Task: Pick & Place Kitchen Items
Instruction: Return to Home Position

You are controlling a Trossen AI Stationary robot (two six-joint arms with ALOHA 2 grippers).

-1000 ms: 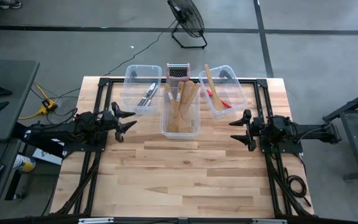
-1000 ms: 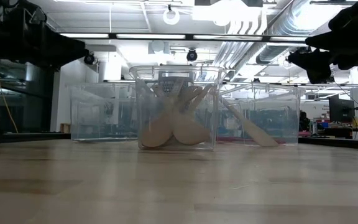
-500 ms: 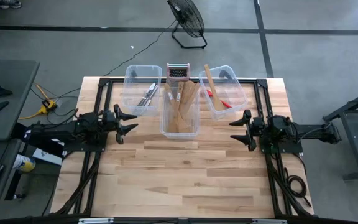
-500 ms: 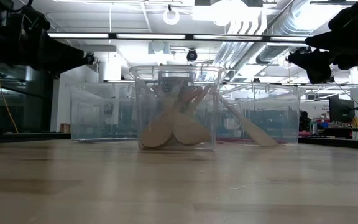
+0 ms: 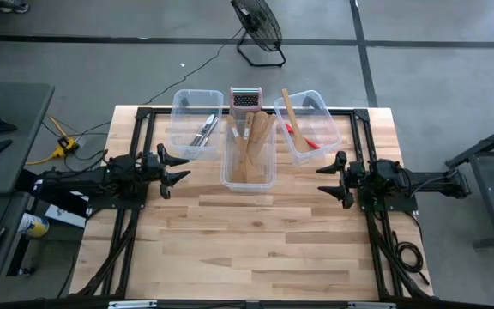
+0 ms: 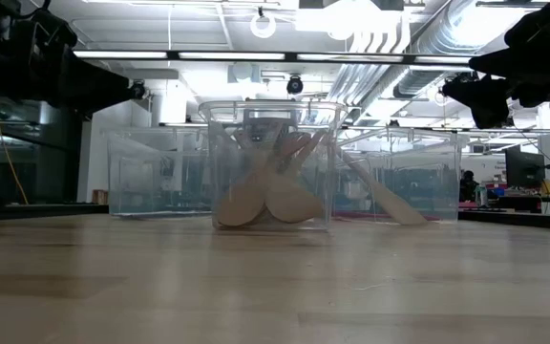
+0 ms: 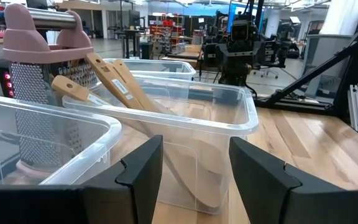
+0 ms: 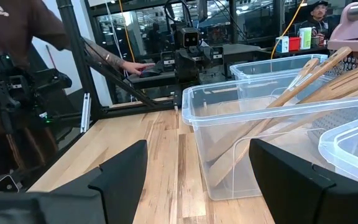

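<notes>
Pale wooden spoons and spatulas (image 5: 249, 146) lean in the middle clear bin (image 5: 227, 176), their handles against its far wall. Silver metal utensils (image 5: 204, 130) lie in the left bin (image 5: 181, 107). A red-headed spatula (image 5: 303, 137) and a wooden spatula (image 5: 289, 109) lie in the right bin (image 5: 320, 105). My left gripper (image 5: 176, 168) hovers open, left of the middle bin's near end, pointing at it (image 7: 194, 177). My right gripper (image 5: 328, 178) hovers open to that bin's right, also facing it (image 8: 197, 180). Neither holds anything.
A metal box grater with a pinkish top (image 5: 245, 99) stands upright behind the middle bin. A person (image 8: 17, 62) stands beyond the table's left side. Bare wood (image 5: 256, 240) stretches across the near half of the table. The black frame rail (image 5: 144, 112) borders the bins.
My left gripper has dipped slightly and then held still, staying open. The right arm and the utensils have kept their places.
</notes>
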